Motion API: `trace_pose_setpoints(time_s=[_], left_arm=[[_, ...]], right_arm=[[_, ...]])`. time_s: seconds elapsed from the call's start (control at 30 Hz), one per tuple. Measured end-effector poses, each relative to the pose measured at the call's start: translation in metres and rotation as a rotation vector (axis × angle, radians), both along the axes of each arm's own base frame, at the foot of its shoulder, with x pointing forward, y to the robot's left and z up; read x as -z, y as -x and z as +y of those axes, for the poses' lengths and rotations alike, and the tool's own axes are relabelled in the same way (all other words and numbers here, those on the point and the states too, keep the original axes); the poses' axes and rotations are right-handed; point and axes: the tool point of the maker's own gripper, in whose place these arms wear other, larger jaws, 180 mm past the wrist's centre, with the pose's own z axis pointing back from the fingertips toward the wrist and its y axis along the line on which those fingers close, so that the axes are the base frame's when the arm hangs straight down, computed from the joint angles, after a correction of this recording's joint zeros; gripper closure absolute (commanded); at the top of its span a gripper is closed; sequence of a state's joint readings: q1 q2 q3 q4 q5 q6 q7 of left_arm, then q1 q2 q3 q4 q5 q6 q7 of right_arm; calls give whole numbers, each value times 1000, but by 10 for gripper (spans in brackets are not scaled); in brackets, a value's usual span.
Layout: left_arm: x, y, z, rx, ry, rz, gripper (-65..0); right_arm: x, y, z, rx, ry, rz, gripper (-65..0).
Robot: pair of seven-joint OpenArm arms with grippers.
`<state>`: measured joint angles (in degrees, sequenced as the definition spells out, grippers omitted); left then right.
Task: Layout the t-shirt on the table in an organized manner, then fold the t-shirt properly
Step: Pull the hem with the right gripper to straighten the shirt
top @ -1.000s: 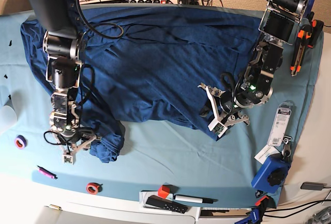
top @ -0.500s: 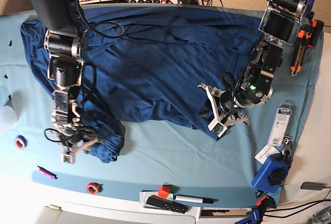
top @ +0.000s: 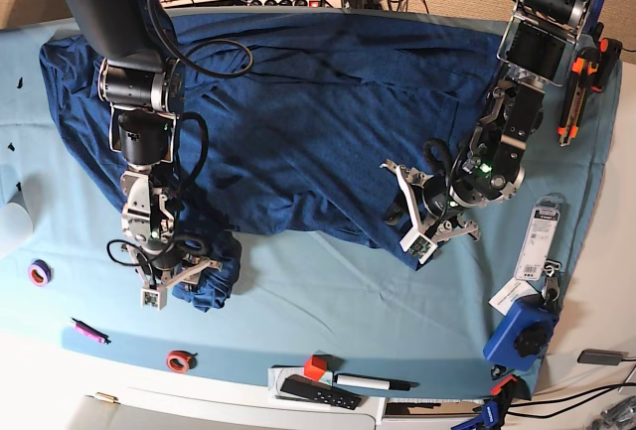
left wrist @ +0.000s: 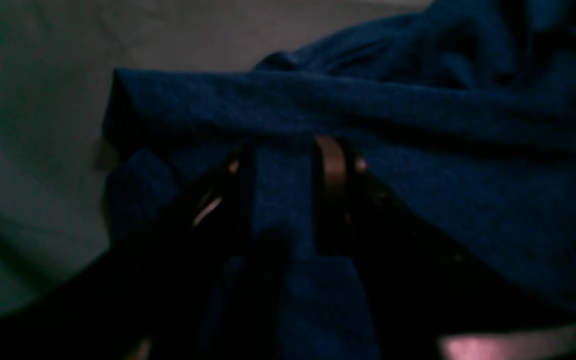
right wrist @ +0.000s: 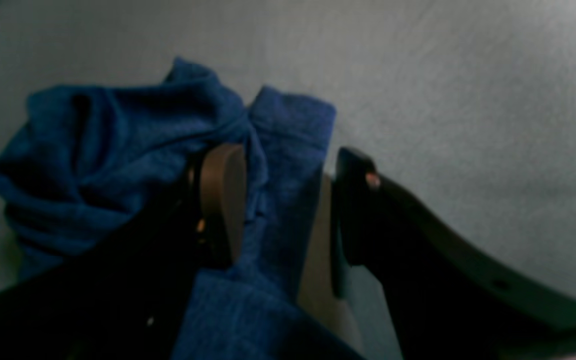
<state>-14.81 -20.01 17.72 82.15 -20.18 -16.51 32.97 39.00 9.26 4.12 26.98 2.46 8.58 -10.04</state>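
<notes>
The dark navy t-shirt (top: 308,112) lies spread over the far half of the teal table (top: 328,296), with its near edge rumpled. At the near left corner of the shirt, my right gripper (top: 171,276) is open over a bunched fold. The right wrist view shows the right gripper's fingers apart just above the cloth. My left gripper (top: 422,219) is part open above the shirt's near right edge. In the left wrist view a band of t-shirt (left wrist: 283,200) runs below the left gripper (left wrist: 285,185), under a fold.
Along the near edge lie a purple tape roll (top: 40,273), a pink marker (top: 87,331), a red tape roll (top: 179,359), a red block (top: 316,367), a black remote (top: 318,391) and a pen (top: 373,382). A blue tool (top: 522,336) and tags (top: 542,229) sit at the right.
My right arm has moved to the right in the base view, leaving the bunched shirt corner where it was. The left arm has stayed put.
</notes>
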Motion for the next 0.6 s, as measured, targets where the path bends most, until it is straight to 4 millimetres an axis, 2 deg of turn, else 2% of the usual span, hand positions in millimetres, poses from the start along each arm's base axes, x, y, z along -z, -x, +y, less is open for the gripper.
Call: trace_pose_setpoints(time_s=[0.33,0.6], left_arm=[[0,0,0,0,-1,0,-204],[0,0,0,0,0,0,-204]], right_arm=[[2,0,0,6,-11,-12,-289],[0,2,-22,139,15,-36,-289]])
